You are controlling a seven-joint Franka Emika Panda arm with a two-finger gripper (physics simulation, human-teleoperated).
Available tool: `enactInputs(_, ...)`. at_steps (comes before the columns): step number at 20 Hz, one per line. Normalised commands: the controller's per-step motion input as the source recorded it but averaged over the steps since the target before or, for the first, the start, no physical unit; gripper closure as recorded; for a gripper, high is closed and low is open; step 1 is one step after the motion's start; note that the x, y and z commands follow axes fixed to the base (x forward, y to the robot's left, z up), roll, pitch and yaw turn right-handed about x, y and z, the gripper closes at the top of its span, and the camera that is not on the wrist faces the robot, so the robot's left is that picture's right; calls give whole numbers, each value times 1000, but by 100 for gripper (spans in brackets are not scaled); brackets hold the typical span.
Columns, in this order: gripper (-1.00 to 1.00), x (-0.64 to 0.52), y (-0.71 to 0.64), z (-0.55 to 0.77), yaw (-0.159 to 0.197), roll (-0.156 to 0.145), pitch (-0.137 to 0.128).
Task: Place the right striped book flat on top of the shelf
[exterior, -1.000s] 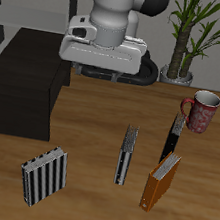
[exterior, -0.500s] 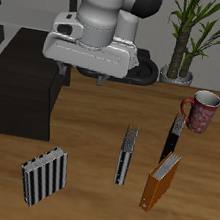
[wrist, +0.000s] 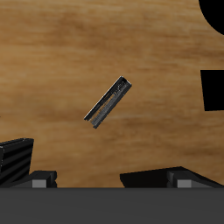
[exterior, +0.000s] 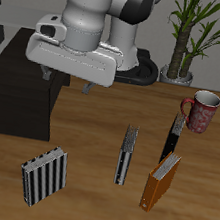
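1. Nearest the table's front edge, the right striped book was seen standing on its edge on the wooden table, its striped cover facing forward and its long axis tilted slightly.
2. Farther along that front area, a thin grey book, an orange book and a dark upright book were noted, with a red mug behind them.
3. The shelf was placed behind the striped book, toward the table's back.
4. The gripper was held high above the table, nothing between its fingers; the jaw width could not be told.
5. The striped book was judged to lie forward of and well below the jaws, so a descent toward the front edge would be needed.
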Motion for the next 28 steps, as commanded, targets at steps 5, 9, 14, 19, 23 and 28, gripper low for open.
enactInputs(5,-100,279,-172,-149,-125,-11,-63)
enactInputs(9,-100,139,-32,-148,-62,-16,-41)
enactInputs(14,-100,107,50,-180,-59,31,-42)
enactInputs(19,-100,109,20,-248,-77,11,-54)
enactInputs(23,-100,156,-23,-285,-40,-4,-17)
enactInputs(28,-100,76,9,-165,-28,-11,-20)
